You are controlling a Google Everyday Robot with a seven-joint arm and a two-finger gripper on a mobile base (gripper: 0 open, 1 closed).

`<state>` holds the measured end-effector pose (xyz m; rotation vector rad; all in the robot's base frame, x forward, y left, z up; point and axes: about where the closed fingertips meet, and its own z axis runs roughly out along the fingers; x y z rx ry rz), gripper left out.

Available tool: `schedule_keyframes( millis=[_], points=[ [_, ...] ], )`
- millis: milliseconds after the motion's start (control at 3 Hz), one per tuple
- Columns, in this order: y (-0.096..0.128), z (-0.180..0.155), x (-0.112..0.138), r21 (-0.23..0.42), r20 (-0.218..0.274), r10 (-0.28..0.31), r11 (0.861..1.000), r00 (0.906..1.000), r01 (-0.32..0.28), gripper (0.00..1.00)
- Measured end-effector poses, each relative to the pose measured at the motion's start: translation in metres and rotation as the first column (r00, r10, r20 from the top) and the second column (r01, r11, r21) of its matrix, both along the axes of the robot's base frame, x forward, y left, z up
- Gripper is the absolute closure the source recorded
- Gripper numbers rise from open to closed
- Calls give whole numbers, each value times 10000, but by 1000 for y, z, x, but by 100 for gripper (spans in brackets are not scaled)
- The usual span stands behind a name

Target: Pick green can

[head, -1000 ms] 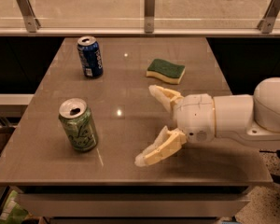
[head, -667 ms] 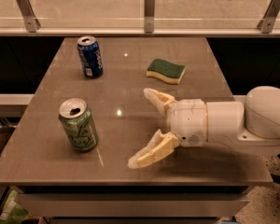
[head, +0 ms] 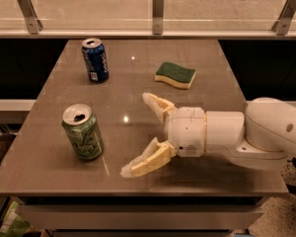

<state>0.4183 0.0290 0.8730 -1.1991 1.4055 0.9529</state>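
Note:
The green can (head: 83, 132) stands upright on the brown table (head: 49, 88), near its front left. It is light green with dark lettering and a silver top with an open hole. My gripper (head: 134, 134) reaches in from the right, low over the table, open and empty. Its two cream fingers (head: 147, 163) are spread wide and point left toward the can. The fingertips are a short gap to the right of the can and do not touch it.
A dark blue can (head: 95, 59) stands upright at the back left. A green-and-yellow sponge (head: 174, 75) lies at the back right. A glass railing with metal posts (head: 158, 6) runs behind the table. The table's front edge (head: 138, 190) is close under my gripper.
My gripper has moved left across the table toward the green can, with its fingers staying spread. The cans and the sponge have not moved.

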Motion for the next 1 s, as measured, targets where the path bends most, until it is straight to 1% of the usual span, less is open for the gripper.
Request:
schedule_keyframes(
  millis=[333, 1000],
  points=[
    [12, 1, 4, 95, 85, 21, 10000, 10000, -22, 0],
    [37, 10, 13, 315, 219, 341, 9989, 9992, -348, 0]
  ],
)
